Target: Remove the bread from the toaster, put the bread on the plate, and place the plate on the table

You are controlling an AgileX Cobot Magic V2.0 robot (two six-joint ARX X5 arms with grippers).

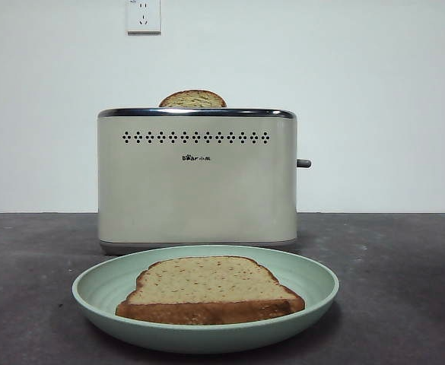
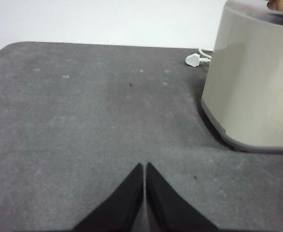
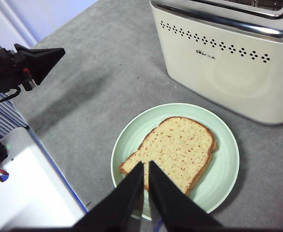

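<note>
Bread (image 3: 172, 152) flat on plate (image 3: 223, 169), plate on table (image 1: 405, 289) before toaster (image 1: 197, 179), R gripper (image 3: 146, 166) above bread, jaws pressed together, L gripper (image 2: 144, 166) likewise, beside toaster.

your front camera sits low, about level with the dark grey mottled bench (image 1: 405, 289), looking straight across it at the white wall; the round mint-green plate (image 1: 313, 293) is close and large, the boxy cream toaster (image 1: 197, 179) just behind. your left wrist camera rides low over bare bench, facing along it toward the far edge, catching only the toaster's end at one side. your right wrist camera looks steeply down from higher up. all three views share the toaster; front and right wrist share the plate.
</note>
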